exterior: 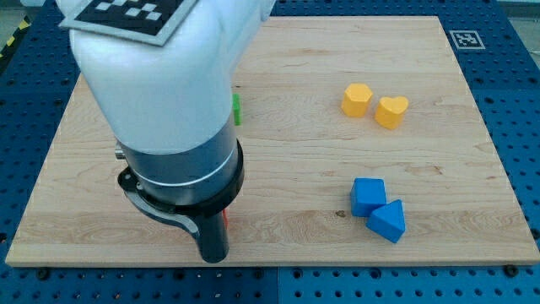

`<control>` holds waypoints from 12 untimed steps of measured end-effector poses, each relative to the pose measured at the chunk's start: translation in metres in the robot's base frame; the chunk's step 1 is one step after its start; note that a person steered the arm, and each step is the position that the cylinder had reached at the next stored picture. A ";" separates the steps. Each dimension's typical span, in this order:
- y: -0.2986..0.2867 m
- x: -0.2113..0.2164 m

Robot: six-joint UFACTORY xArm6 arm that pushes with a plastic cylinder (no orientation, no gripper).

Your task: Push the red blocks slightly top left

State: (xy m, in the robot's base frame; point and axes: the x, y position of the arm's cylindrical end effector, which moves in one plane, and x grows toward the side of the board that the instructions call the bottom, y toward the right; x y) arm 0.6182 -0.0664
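Note:
The arm's white and black body [173,127] fills the view's left and hides most of the board under it. Only a thin sliver of a red block [225,221] shows at the arm's lower right edge, near the board's bottom. A sliver of a green block [237,110] shows at the arm's right edge, higher up. The shapes of both cannot be made out. My tip shows just below the red sliver in the view.
Two yellow blocks sit at the view's upper right: a hexagonal one [356,100] and a heart-shaped one [391,111]. A blue square block [368,196] and a blue triangular block [388,221] touch at the lower right. The wooden board [295,169] lies on a blue perforated table.

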 end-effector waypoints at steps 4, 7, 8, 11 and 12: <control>-0.001 -0.020; -0.027 -0.046; -0.045 -0.049; -0.067 -0.057; -0.086 -0.060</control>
